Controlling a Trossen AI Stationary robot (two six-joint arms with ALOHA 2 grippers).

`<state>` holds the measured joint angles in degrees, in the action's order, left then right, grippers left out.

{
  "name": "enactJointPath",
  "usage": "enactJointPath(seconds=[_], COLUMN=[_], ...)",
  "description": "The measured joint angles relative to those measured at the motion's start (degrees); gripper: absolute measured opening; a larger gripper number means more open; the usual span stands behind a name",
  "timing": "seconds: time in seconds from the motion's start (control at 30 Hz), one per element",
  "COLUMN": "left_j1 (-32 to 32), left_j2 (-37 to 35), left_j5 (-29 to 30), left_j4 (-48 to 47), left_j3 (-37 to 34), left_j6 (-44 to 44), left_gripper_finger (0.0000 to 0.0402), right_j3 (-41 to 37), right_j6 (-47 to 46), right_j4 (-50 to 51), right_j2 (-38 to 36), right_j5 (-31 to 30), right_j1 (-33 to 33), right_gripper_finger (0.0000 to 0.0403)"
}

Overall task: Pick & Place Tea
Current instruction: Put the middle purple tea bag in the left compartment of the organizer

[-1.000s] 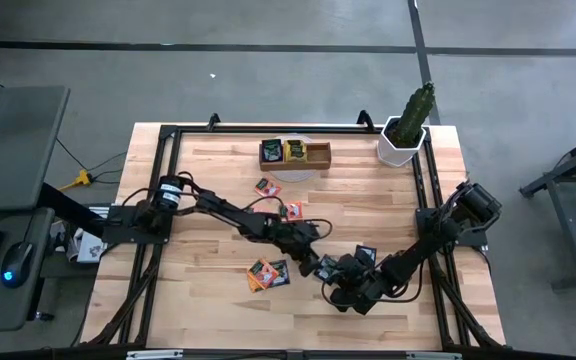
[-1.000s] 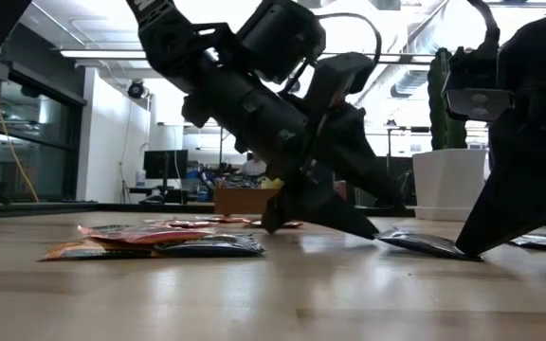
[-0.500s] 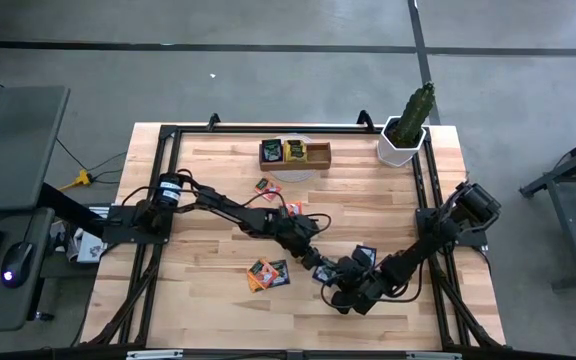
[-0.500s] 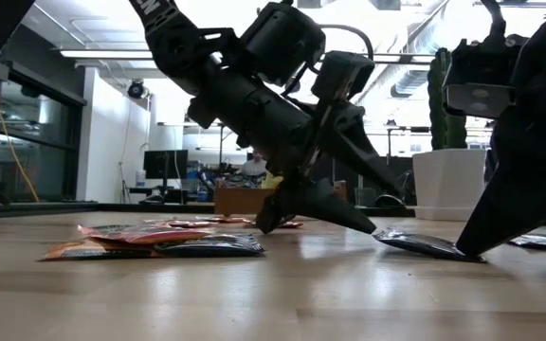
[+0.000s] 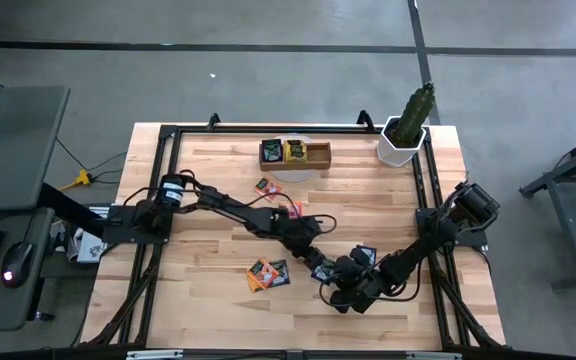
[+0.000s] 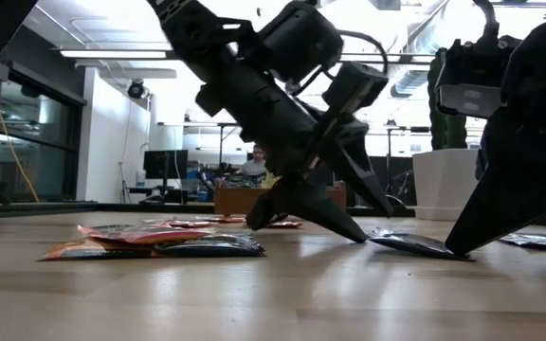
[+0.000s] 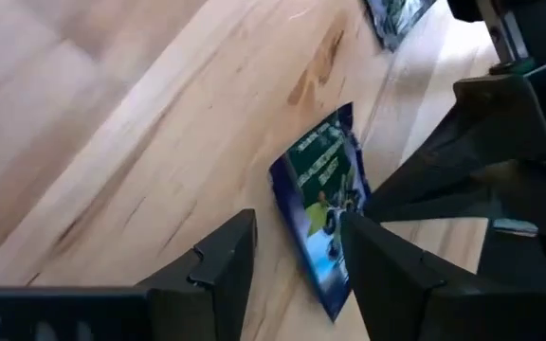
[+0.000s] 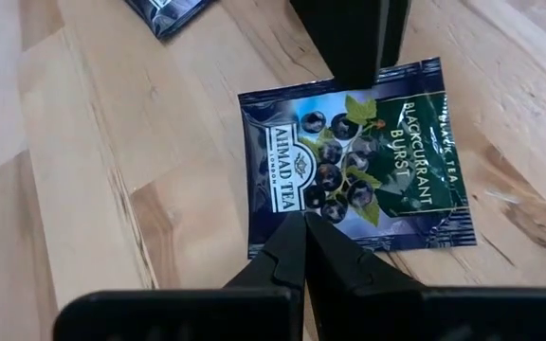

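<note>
Fingers of my left end effector (image 7: 292,248) have narrowed around the dark blue foil blackcurrant sachet (image 8: 354,170) lying flat on the wooden bench (image 5: 208,250); my right end effector (image 8: 303,237), pressed together, pins its edge, so pickup looks imminent.

The left arm reaches from the table's (image 5: 208,290) left edge toward its front centre, its left gripper (image 7: 292,248) tilted down with fingers parted just above the wood, while the right arm slants in from the right edge, the right gripper (image 8: 304,230) pressed closed, tips down.
</note>
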<state>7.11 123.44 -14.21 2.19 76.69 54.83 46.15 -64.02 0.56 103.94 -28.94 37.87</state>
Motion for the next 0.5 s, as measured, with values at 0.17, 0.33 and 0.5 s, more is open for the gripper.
enactJointPath(seconds=[0.17,0.33,0.5], left_j1=[0.03,0.26,0.44], left_j2=[2.12,5.94,6.16], left_j5=[-1.65,-3.94,-4.99], left_j4=[-4.21,-3.05,-2.23], left_j3=[5.40,9.28,10.37], left_j6=[-2.06,-2.07,-4.07], left_gripper_finger=[0.0153,0.0152,0.0151], right_j3=[0.00,0.00,0.00], right_j6=[0.01,0.01,0.23], right_j4=[-0.31,-0.39,-0.51], right_j2=[0.00,0.00,0.00], right_j5=[-0.05,0.05,0.35], right_j1=[0.00,0.00,0.00], right_gripper_finger=[0.0000,0.0000,0.0000])
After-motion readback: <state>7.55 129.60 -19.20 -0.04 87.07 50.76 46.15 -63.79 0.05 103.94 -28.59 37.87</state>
